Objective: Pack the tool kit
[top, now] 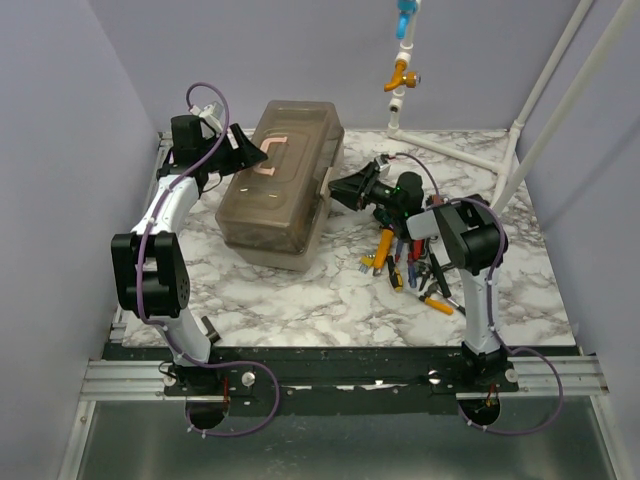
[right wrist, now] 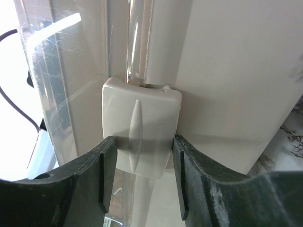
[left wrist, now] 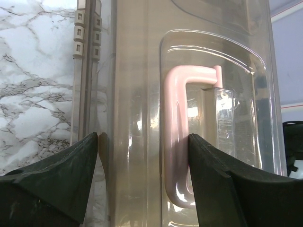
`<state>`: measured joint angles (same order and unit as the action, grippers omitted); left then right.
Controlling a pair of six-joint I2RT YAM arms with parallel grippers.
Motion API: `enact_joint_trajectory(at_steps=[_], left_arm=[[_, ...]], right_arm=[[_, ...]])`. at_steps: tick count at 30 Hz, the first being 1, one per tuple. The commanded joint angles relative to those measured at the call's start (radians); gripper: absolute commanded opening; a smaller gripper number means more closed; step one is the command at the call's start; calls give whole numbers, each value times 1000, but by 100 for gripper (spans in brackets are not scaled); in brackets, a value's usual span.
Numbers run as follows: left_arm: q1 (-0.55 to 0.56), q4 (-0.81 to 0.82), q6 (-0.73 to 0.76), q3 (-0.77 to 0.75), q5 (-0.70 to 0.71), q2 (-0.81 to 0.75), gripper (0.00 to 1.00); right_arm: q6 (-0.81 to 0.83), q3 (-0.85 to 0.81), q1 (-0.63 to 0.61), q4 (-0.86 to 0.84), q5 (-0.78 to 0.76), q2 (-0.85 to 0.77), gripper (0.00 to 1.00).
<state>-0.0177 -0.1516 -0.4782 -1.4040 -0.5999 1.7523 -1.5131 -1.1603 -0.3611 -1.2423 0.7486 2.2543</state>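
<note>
Latch (right wrist: pixel 141 127) work is the step in hand, as I judge it. The toolbox (top: pixel 280 190) lies closed at about 10 o'clock from the middle of the surface (top: pixel 300 300). The loose tools (top: pixel 410 265) wait in a heap at about 4 o'clock, so the box must be opened before anything goes in. The right jaws reach toward 9 o'clock and are half open around the pale latch, one finger on each flank of it. The left jaws grip the smoky lid (left wrist: pixel 142 71), one finger outside its outer edge and the other just beside the pink handle (left wrist: pixel 176 137).

To do this well, the right jaws should hold the latch centred and swing it away from the lid seam. A straight pull would probably drag the whole box toward 3 o'clock. The left jaws can press down on the lid so that the box does not slide or tip. The latch looks smooth, so the grip may slip.

The surface has a white marble pattern with grey veins, and a metal rail (top: pixel 340 375) runs along its edge at 6 o'clock. The walls (top: pixel 60 120) are pale lilac. A white pipe frame (top: pixel 545 110) stands at 2 o'clock, and a small fitting (top: pixel 402 60) with orange and blue parts hangs at 12 o'clock.
</note>
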Motion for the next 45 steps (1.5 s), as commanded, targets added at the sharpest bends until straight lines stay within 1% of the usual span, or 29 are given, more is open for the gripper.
enact_joint_trajectory(at_steps=[1,2,5,7,9,15,22,23,24,25,26,27,28,33,38,42,45], left_arm=[[66,-131,47,79,16,63,64],[69,-129,49,84,21,61,64],[82,-124,54,97,34,53,63],[95,-124,59,100,49,53,63],[108,-134,68,99,72,53,63],[137,-152,87,107,144,39,63],[147,-159,83,106,162,47,63],[147,-161,81,105,163,49,63],[147,-164,82,102,164,51,63],[145,-169,82,97,166,53,63],[143,-176,82,90,169,57,63],[135,-182,83,83,166,62,63],[126,-182,80,80,154,66,63],[53,-181,69,61,68,107,63],[-2,-148,50,71,-2,158,62],[-9,-131,43,80,-15,157,61],[-11,-133,47,77,-21,160,61]], right_arm=[[82,-61,-52,180,-18,-115,51],[89,-65,-53,202,-20,-120,49],[79,-72,-56,199,-17,-124,47],[86,-83,-58,226,-13,-129,45],[135,-104,-62,327,-18,-146,41],[329,-143,-75,687,-135,-237,41],[396,-166,-77,851,-214,-287,41],[406,-165,-78,869,-222,-294,44],[418,-161,-77,893,-236,-303,53],[421,-145,-76,897,-254,-314,71],[419,-124,-73,882,-264,-326,80],[410,-99,-71,858,-263,-331,86],[400,-82,-64,822,-246,-329,87],[330,4,-48,583,-163,-289,87],[318,20,-45,502,-149,-251,88],[267,38,-44,401,-138,-207,88],[188,40,-44,234,-106,-147,88]])
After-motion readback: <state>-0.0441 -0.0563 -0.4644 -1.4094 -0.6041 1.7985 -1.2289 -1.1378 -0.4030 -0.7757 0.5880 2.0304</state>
